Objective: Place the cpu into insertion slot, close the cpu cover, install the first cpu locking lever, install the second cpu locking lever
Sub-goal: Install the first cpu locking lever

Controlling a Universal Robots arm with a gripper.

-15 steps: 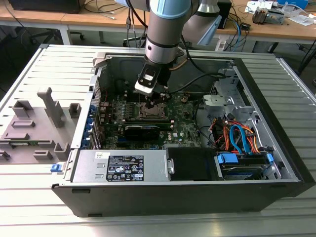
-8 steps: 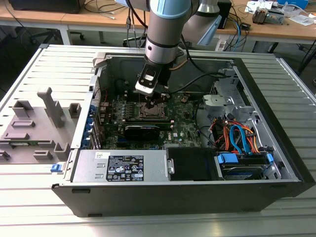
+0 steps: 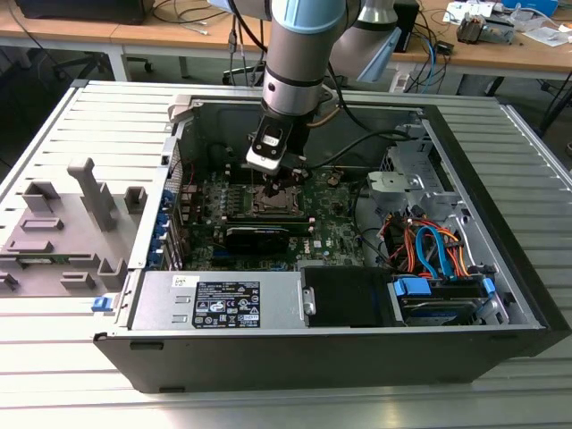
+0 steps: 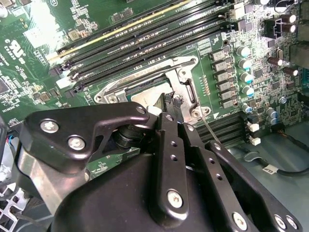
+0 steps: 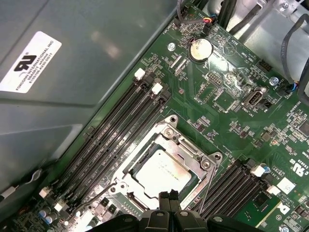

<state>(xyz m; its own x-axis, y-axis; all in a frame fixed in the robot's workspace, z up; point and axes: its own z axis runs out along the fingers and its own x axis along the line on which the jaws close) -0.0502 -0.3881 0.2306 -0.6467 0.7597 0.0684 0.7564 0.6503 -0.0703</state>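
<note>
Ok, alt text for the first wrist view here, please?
The cpu sits in its socket with the cpu cover lying down around it, on a green motherboard flanked by black memory slots. The shut gripper is right at the cover's edge.

Bright, even room light falls from above in the exterior view, paling the ribbed table (image 3: 54, 357), while the computer case (image 3: 313, 362) stays dimmer inside and my arm (image 3: 299, 54) throws shade over the socket area. In the second wrist view a corner patch of the motherboard (image 4: 96, 17) burns out to white glare, and my gripper (image 4: 169, 102) shows soft highlights on its black body. In the first wrist view the cpu (image 5: 161, 169) gives a dull sheen, the coin cell (image 5: 200, 48) glints, and the grey panel (image 5: 96, 72) carries hazy reflections.
</note>
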